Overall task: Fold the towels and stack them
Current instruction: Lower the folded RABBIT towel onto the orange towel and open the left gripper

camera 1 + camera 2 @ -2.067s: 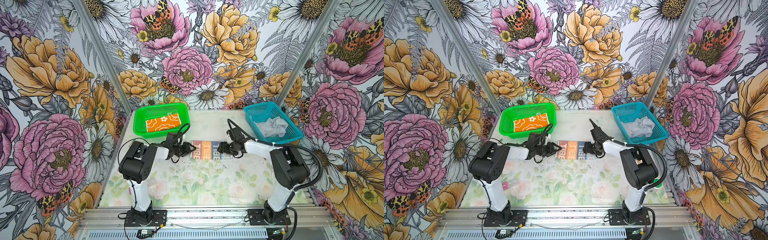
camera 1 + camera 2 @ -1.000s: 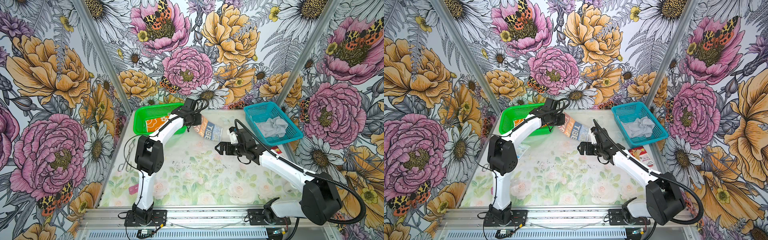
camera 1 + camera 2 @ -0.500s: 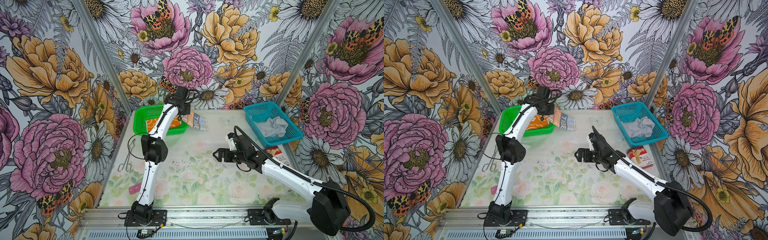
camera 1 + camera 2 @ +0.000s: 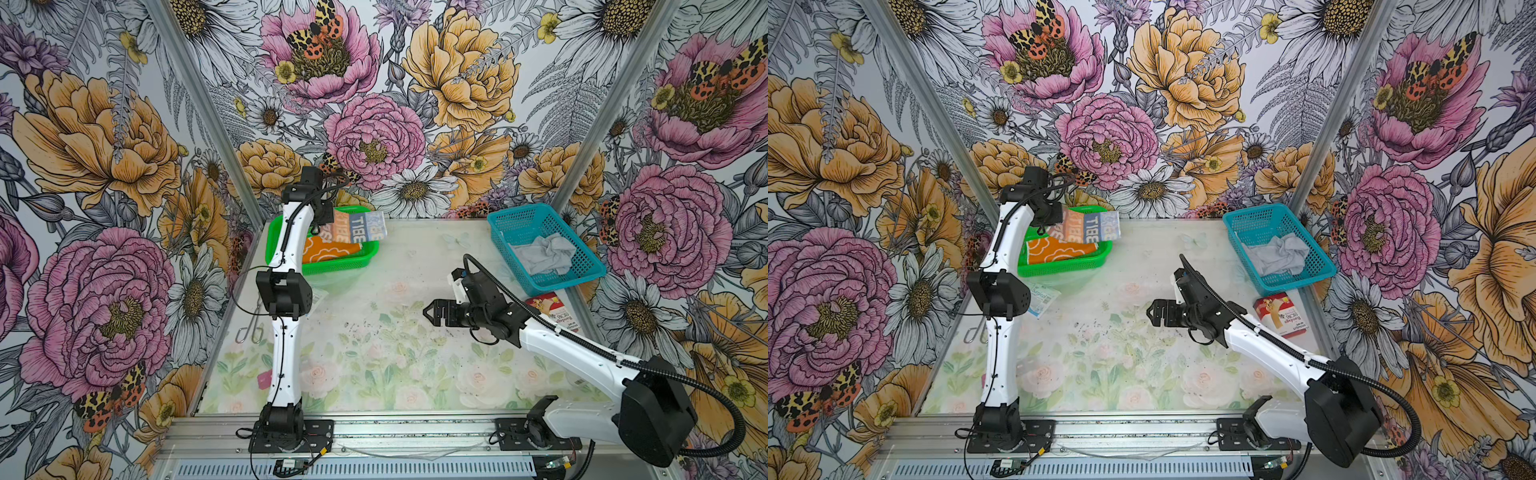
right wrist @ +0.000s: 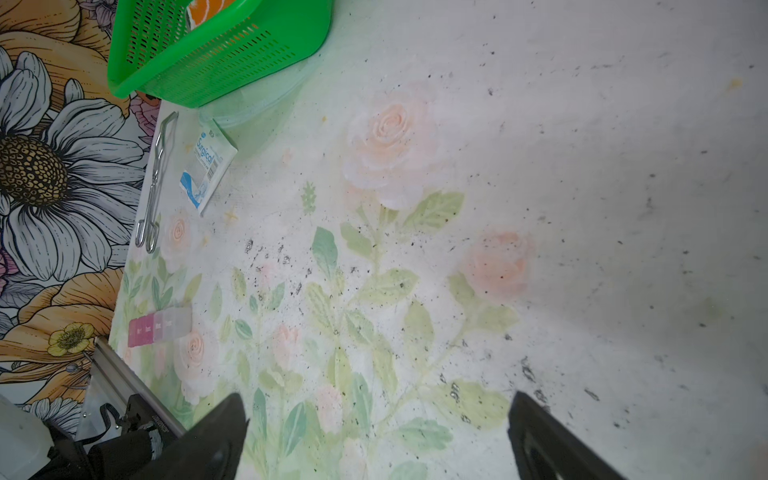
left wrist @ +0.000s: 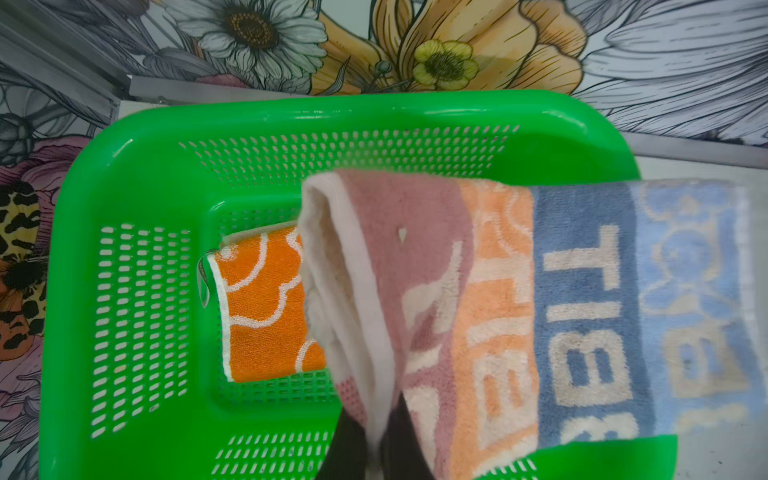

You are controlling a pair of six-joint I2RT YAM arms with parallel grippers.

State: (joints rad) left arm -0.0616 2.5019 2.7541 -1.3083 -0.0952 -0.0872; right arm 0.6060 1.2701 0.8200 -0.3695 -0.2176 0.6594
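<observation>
Floral tabletop (image 4: 374, 353) is bearing your green basket (image 4: 332, 266); your left gripper (image 6: 374, 449) is clamping the lettered towel (image 4: 357, 227) by one edge above the orange towel (image 4: 328, 251) inside. Your right gripper (image 4: 432, 313) is hovering mid-table, jaws spread, empty.

the lettered towel (image 4: 353, 226), folded, with pink, orange and blue panels and big white letters, is pinched at its pink end by the left fingers (image 6: 347, 453) over the green basket (image 4: 332, 266), its light-blue end reaching past the rim. the orange towel (image 4: 328, 251), with white flower outlines, lies folded flat in that basket. the grey towel (image 4: 542, 253) lies crumpled in the blue basket (image 4: 519, 216).
</observation>
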